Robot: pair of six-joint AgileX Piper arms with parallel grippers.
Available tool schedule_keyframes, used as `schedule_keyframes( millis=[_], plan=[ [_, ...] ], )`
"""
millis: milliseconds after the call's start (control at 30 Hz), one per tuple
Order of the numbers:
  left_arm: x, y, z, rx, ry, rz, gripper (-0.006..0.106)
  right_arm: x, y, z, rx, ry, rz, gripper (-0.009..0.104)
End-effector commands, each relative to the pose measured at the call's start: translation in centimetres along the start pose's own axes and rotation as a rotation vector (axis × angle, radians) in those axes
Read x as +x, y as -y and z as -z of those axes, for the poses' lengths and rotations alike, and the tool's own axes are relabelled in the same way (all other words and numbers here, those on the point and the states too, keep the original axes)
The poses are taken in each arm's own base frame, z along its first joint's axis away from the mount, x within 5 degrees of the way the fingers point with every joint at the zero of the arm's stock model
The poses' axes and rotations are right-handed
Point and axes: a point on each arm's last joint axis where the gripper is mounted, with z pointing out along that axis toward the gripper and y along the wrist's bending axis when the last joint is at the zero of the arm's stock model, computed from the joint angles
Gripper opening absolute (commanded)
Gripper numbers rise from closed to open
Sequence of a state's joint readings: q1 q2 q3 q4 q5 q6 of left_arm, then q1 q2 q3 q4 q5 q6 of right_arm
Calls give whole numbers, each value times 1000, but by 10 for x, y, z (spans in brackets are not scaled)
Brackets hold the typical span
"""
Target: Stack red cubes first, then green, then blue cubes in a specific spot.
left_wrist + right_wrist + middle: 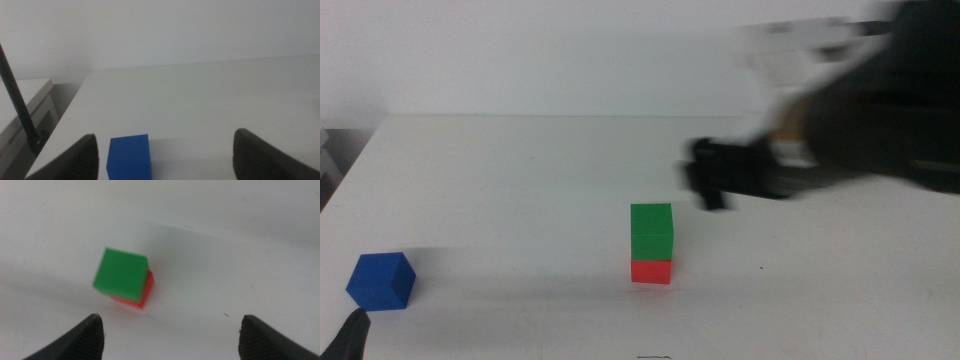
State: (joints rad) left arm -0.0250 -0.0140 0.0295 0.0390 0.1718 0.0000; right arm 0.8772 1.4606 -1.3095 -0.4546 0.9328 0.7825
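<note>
The green cube (651,231) sits on top of the red cube (651,271) near the middle of the white table; both show in the right wrist view, green (121,273) over red (142,295). My right gripper (708,183) is open and empty, up and to the right of the stack, blurred by motion. The blue cube (381,281) stands alone at the front left. In the left wrist view the blue cube (129,156) lies just ahead of my open left gripper (167,159), nearer one jaw. The left gripper (350,335) shows at the bottom left corner.
The table's left edge (348,170) runs close to the blue cube. A dark thin rod (20,105) and a pale ledge stand beyond that edge in the left wrist view. Bare white tabletop lies between the blue cube and the stack.
</note>
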Motion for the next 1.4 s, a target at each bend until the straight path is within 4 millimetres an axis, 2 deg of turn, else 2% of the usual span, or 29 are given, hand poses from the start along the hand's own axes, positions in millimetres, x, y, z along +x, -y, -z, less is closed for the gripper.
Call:
schedule_keyframes(
  millis=[0,200,433,600,800,1367],
  plan=[
    [-9,0,2,2,99,12,90,2,28,43,-81,140,54,85],
    [-9,0,2,2,99,12,90,48,76,100,-194,242,196,85],
    [-9,0,2,2,99,12,90,94,105,154,-298,398,233,85],
    [-9,0,2,2,99,12,90,119,120,179,-333,468,243,85],
    [-9,0,2,2,99,12,90,128,121,186,-363,478,276,85],
    [-9,0,2,2,99,12,90,125,122,184,-337,510,304,85]
  ],
)
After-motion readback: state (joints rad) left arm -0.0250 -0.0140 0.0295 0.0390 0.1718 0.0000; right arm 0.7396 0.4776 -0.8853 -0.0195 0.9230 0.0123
